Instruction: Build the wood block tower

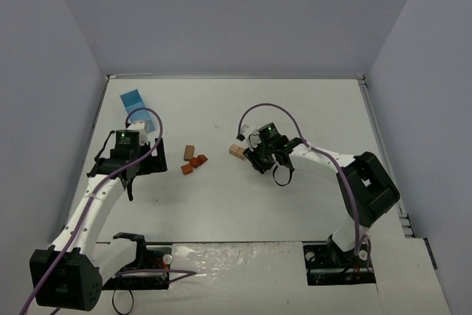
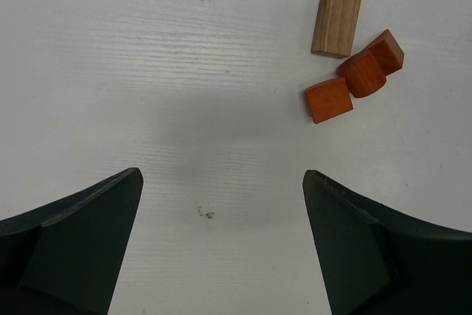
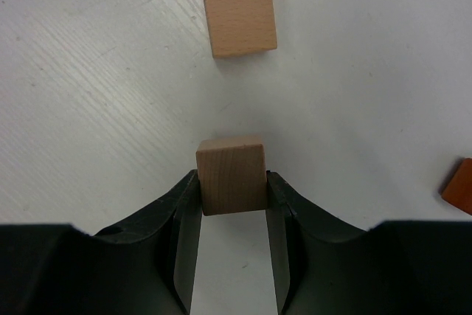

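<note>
A: Where the right claw [image 3: 232, 186] sits, what do we record?

B: We record it clamped on one tan block [image 3: 230, 171]; two more tan blocks [image 3: 237, 12] lie just beyond, touching. The left claw [image 2: 221, 178] gapes wide, holding nothing; reddish-brown blocks [image 2: 328, 99] lie ahead on the surface [image 2: 147, 71].

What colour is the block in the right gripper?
The block is light tan; see right wrist view.
</note>
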Action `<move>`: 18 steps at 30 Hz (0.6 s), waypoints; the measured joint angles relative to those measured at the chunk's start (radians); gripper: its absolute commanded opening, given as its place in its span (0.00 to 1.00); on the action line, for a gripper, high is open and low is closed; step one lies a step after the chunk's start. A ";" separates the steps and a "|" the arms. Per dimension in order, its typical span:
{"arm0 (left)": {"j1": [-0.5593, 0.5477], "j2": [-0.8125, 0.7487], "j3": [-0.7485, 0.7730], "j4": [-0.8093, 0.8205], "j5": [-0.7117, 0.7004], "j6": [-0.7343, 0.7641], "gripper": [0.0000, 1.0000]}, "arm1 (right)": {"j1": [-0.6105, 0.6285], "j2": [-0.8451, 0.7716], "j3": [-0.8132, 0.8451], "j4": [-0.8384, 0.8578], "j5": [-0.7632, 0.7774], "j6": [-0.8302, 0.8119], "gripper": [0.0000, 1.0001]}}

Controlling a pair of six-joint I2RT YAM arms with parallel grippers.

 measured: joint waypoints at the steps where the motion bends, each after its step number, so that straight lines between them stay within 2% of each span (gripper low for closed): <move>1: 0.000 0.001 0.000 0.000 0.000 0.000 0.88 | 0.000 0.011 0.000 0.011 -0.001 0.000 0.00; 5: 0.000 0.002 0.000 0.000 0.000 0.002 0.88 | -0.001 0.056 0.000 0.046 -0.007 0.000 0.06; 11: 0.000 0.003 0.000 0.002 -0.001 0.002 0.88 | -0.005 0.069 0.000 0.080 -0.018 0.000 0.26; 12: 0.000 0.003 0.000 0.002 -0.001 0.002 0.88 | -0.005 0.070 0.001 0.082 -0.021 0.000 0.33; 18: 0.000 0.003 0.000 0.002 -0.001 0.002 0.88 | -0.005 0.075 0.001 0.082 -0.024 0.009 0.49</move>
